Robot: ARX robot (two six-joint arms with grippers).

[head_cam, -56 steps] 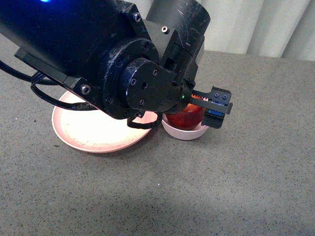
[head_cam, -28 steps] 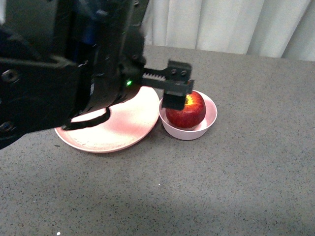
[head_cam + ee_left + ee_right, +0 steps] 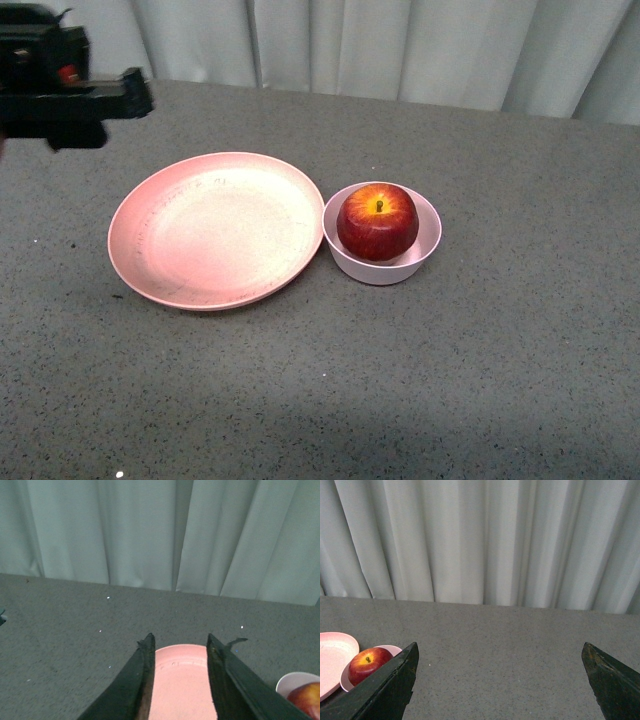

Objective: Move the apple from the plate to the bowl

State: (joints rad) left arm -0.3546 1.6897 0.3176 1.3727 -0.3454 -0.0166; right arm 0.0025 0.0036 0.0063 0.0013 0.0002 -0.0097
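Grey speckled tabletop point(image 3: 400, 400) fills the foreground of the front view. Further back, a salmon-pink plate point(image 3: 215, 230) lies flat with nothing on it; the pale pink bowl point(image 3: 425, 250) sits just to its right, rims nearly touching. The dark red apple point(image 3: 377, 222) rests inside the bowl, stem up, with a yellow patch around the stem. At the far left edge, the left gripper point(image 3: 75, 100) hangs above the table, apart from the plate. In the left wrist view its fingers point(image 3: 137, 680) are spread apart with nothing between them, the plate visible through the gap. The right gripper point(image 3: 500, 680) appears only in the right wrist view, fingers set wide and holding nothing. Pale pleated curtains point(image 3: 400, 45) close the background.
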